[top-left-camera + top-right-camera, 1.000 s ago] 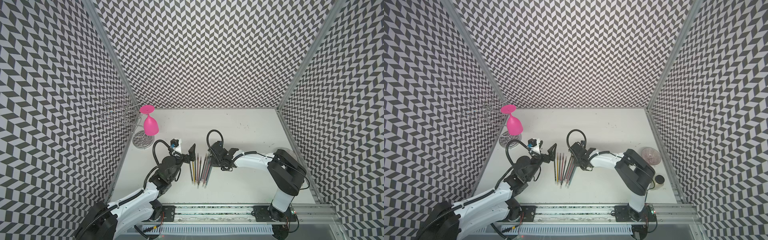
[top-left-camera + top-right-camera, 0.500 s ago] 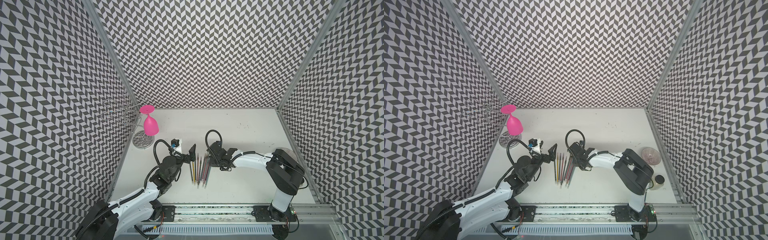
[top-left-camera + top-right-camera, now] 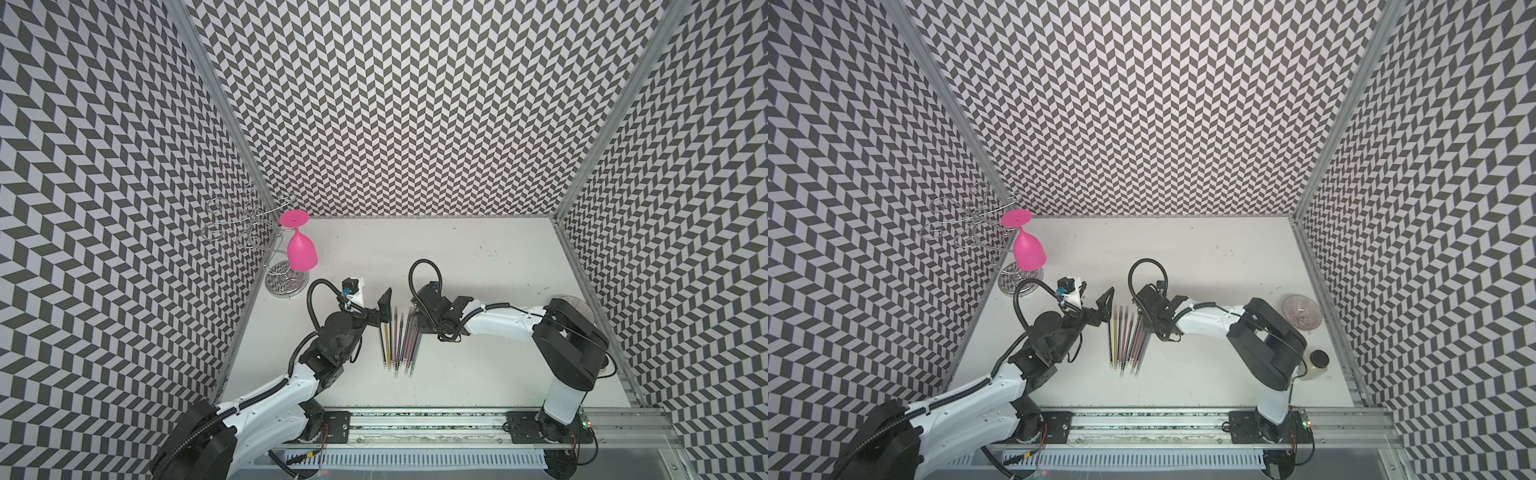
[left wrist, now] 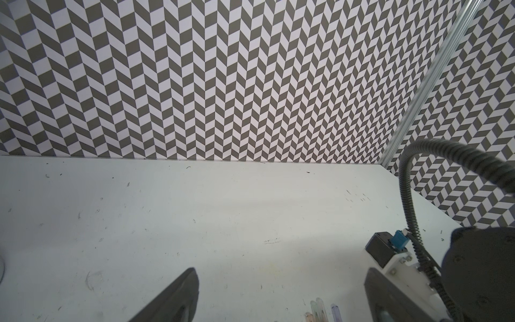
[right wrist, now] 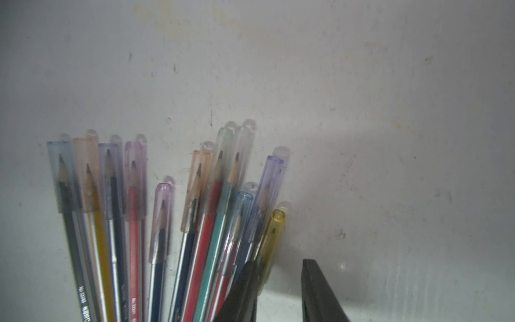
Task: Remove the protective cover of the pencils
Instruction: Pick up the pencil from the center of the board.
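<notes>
Both top views show the pencils [image 3: 400, 340] fanned flat on the table [image 3: 478, 257], their long axes nearly parallel and their capped tips at the end where the two grippers sit. The right gripper [image 3: 419, 324] is low over one edge of the fan at those tips. The left gripper [image 3: 376, 303] stands just off the opposite edge, apart from it, so the right arm looks the nearer.

Left wrist view: the left jaws are spread wide and empty, and only a few caps [image 4: 317, 306] peep in between the fingers.

Right wrist view: the right jaws are parted narrowly with mostly bare table in the gap, gripping nothing. Every cap is on and points away ahead of the fingers. The yellow cap's lower end lies just inside one finger [image 5: 242, 290], at the edge of the gap, so a small sideways shift seems needed
</notes>
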